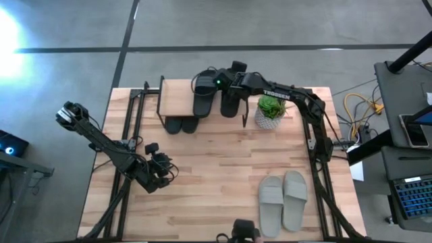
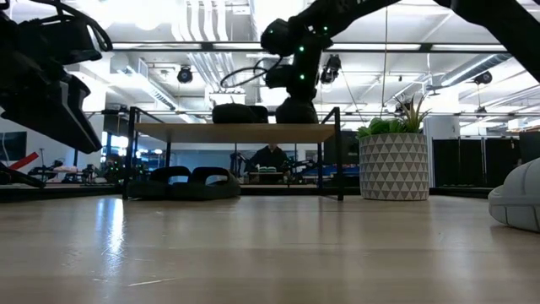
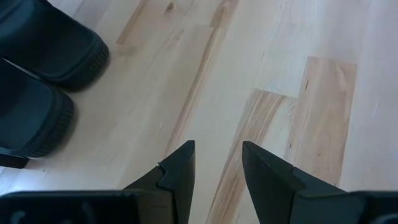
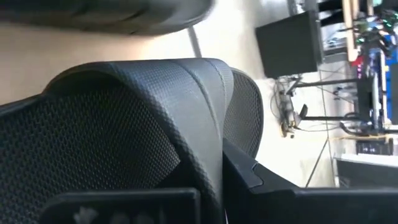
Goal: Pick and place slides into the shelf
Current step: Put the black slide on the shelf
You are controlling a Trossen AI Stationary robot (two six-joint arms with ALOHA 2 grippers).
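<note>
- The light grey pair of slides point(image 1: 283, 198) lies side by side at the near edge of the table point(image 1: 202, 175), touching nothing else.
- The left gripper point(image 1: 160, 170) hovers over bare wood on the near left, its jaws partly apart and holding nothing.
- The shelf point(image 1: 183, 98) stands at the far edge; one black pair point(image 2: 183, 181) sits on its lower tier, heels poking out toward the table's middle.
- On the shelf's top plank rests a black slide point(image 1: 204, 94).
- Just beside it, the right gripper point(image 1: 231, 86) is clamped tight on the strap of another black slide point(image 1: 231, 103) at the plank's right end.
- A potted plant point(image 1: 271, 111) stands right of the shelf.
</note>
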